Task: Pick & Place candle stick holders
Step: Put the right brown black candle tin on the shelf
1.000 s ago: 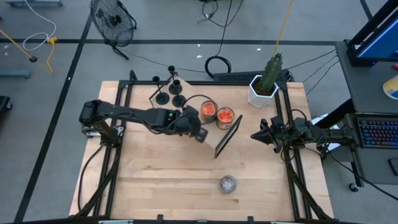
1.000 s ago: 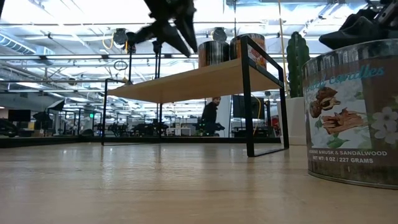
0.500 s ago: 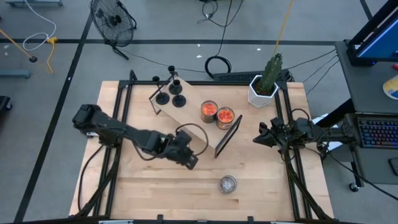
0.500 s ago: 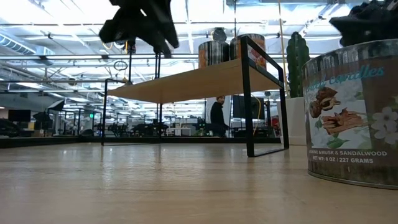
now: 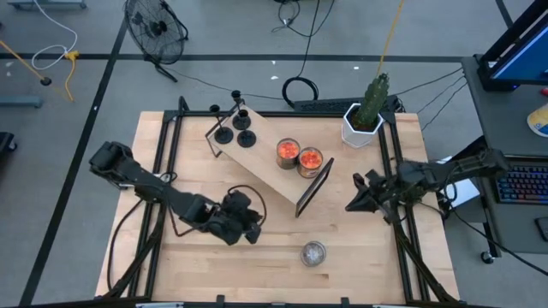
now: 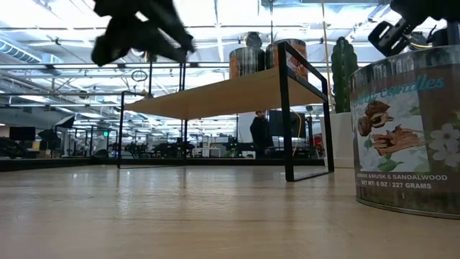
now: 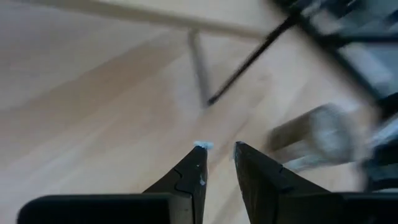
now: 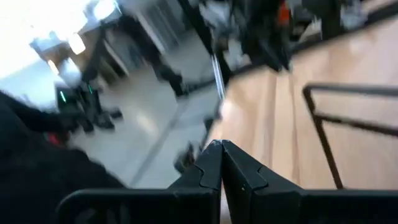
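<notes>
Three black candle stick holders (image 5: 237, 131) stand on the far-left end of a slanting wooden shelf (image 5: 261, 158). Two orange glass cups (image 5: 298, 156) stand on its right end. The silvery cup (image 5: 313, 253) stands on the table near the front edge; it fills the right of the low view (image 6: 406, 129). My left gripper (image 5: 255, 233) hovers above the table left of the silvery cup, empty, its fingers (image 7: 219, 149) a narrow gap apart. My right gripper (image 5: 349, 205) is shut and empty (image 8: 221, 144), right of the shelf.
A white pot with a green cactus (image 5: 366, 115) stands at the far right corner. The shelf's black metal end frame (image 5: 313, 190) rises between the two grippers. Black rails run along the table's left and right sides (image 5: 402, 231). Bare wood lies at the near left.
My left gripper has left the shelf beside the orange cups and swung toward the table's near edge, ending left of the silvery cup. My right gripper has shifted a little toward the near edge. The holders and cups have stayed put.
</notes>
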